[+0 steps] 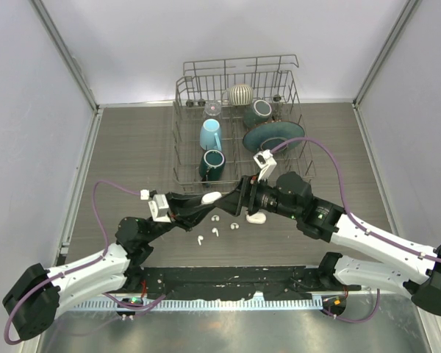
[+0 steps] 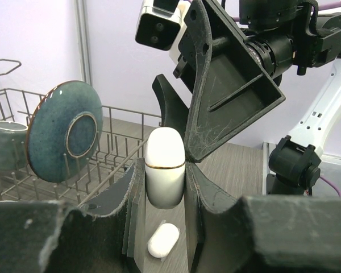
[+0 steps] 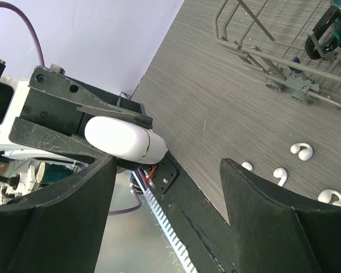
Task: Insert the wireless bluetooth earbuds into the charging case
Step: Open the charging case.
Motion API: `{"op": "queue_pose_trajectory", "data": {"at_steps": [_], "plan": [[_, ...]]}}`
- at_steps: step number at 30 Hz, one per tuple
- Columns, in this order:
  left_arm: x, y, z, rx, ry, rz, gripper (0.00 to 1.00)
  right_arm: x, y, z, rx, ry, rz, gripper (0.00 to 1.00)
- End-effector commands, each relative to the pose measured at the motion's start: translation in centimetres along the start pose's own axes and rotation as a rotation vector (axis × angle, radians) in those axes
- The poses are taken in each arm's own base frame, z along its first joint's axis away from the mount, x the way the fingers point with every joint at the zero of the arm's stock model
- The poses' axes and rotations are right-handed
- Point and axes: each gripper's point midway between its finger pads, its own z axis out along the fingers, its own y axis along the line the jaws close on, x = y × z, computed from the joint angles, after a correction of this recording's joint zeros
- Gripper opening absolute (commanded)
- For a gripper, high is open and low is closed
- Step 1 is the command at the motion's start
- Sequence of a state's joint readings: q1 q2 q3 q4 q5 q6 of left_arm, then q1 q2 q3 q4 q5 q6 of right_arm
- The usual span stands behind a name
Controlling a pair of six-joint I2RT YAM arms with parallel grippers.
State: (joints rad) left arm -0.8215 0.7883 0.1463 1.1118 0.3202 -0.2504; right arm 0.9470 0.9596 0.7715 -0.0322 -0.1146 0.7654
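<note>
My left gripper (image 1: 207, 198) is shut on the charging case (image 1: 212, 196), a white oval shell with a thin gold seam, held above the table. In the left wrist view the case (image 2: 165, 165) stands upright between the jaws, closed. My right gripper (image 1: 239, 193) is open just to the right of it, one finger (image 2: 227, 85) reaching beside the case's top. In the right wrist view the case (image 3: 125, 139) sits by the left finger (image 3: 51, 222), untouched. Several white earbuds (image 1: 214, 232) lie on the table under the grippers; four of these earbuds (image 3: 302, 150) (image 3: 280, 175) show in the right wrist view.
A second white oval shell (image 1: 256, 217) lies on the table under the right wrist, also below the held case (image 2: 162, 239). A wire dish rack (image 1: 184, 140) at the back holds mugs (image 1: 212, 164) and a teal plate (image 2: 62, 133). Walls close in both sides.
</note>
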Motion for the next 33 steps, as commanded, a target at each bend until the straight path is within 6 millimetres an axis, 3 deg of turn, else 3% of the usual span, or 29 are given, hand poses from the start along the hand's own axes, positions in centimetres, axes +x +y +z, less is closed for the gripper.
{"op": "queue_pose_trajectory", "data": {"at_steps": [1,17,24,28,33], "plan": [[-2.5,-2.4,0.5,0.131,-0.08,0.037,0.0,-3.7,2.6,-0.3,-0.063,-0.129,-0.008,0.79],[-2.2,-2.6,0.6,0.144,-0.055,0.042,0.0,-6.0,2.7,-0.6,-0.095,-0.182,0.052,0.79],[-2.1,-1.7,0.5,0.095,-0.051,0.063,0.0,-5.4,3.7,-0.7,-0.167,-0.155,0.065,0.79],[-2.2,-0.4,0.1,0.017,-0.066,0.081,0.0,-5.8,5.4,-2.0,-0.243,-0.164,0.066,0.8],[-2.7,0.1,-0.2,-0.017,-0.081,0.111,0.0,-5.1,4.7,-2.5,-0.204,-0.133,0.1,0.81]]}}
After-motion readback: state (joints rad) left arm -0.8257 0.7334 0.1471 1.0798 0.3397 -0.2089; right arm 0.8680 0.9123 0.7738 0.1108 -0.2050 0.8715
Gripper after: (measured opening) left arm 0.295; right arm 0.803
